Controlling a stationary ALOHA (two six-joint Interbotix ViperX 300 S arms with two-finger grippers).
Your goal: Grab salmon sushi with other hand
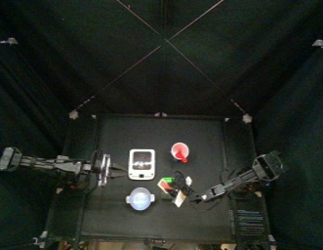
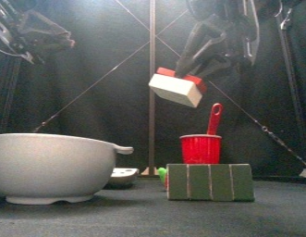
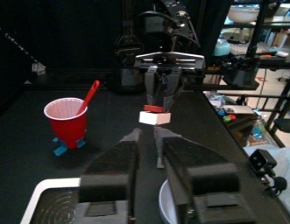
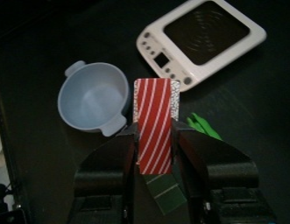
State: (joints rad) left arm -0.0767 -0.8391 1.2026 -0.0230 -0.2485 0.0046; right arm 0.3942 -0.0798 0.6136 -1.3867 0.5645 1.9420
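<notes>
Up high in the front view, the salmon sushi (image 2: pixel 177 87) hangs in the right gripper (image 2: pixel 199 67). Right wrist view shows its red stripes pinched between jaws. Left wrist view shows the left gripper (image 3: pixel 151 166) spread wide, holding nothing.

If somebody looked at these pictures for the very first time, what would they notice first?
Probably the salmon sushi, a white block with a red striped top, held up in the air by the right gripper above the table. Below it stands a red cup with a red spoon in it, behind a row of green blocks. A big white bowl sits close by at the front, on the left arm's side.
</notes>
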